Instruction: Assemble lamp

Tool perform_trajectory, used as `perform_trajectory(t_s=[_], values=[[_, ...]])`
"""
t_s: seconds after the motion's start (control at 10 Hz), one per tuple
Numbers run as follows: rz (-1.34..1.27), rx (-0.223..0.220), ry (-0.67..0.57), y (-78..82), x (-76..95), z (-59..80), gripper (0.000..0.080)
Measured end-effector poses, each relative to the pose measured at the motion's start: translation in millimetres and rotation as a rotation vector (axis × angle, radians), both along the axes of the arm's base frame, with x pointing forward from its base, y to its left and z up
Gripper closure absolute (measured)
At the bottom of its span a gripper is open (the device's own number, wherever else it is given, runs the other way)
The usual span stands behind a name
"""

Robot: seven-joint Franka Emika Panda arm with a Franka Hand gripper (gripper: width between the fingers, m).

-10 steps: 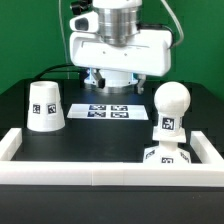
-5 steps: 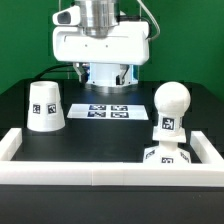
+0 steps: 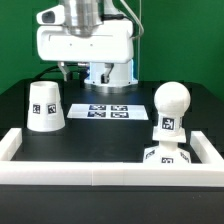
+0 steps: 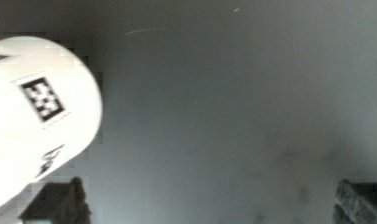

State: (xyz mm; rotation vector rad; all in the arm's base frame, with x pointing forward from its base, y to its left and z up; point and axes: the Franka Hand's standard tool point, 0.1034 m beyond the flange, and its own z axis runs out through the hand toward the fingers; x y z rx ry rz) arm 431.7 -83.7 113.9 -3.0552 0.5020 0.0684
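Black desk (image 3: 100, 135), matte, edged by a white rail frame (image 3: 100, 172) along the near side and both flanks.

Robot arm, white, raised over the far left of the exterior view, above and behind the shade. Its gripper (image 4: 211, 202) carries nothing. In the wrist view two dark fingers (image 4: 57, 200) stand well apart with bare desk between them: spread, empty.

Shade (image 3: 46, 106), white cone with a square tag, standing on the desk at the exterior view's left, loose and unmounted.

Bulb (image 3: 170, 115), white, ball-topped, upright at the near right, seated on the base (image 3: 165, 157), which lies against the right corner of the frame. Whether it is fully screwed home cannot be told.

Marker board (image 3: 108, 110), flat, at centre far.

Progress, as judged: bulb-to-base appears done; picking up the shade and setting it over the bulb is left.

View differences: the exterior view alone shows bulb, base, board and frame; it also shows the fingers below the arm's body. The wrist view shows their spread, plus the shade (image 4: 34, 110) close below.
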Motion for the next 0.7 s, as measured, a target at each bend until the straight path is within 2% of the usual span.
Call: perform_trajectory(t_s=[0.4,0.6,0.7], values=[[0.001,-0.004,-0.018,-38.0,-5.4,6.3,0.0101],[-0.025,-0.010,-0.011,-47.4,-21.0,-4.5,0.0101],[-0.032,-0.013,-0.010,-46.4,-27.9,-9.8,0.0101]])
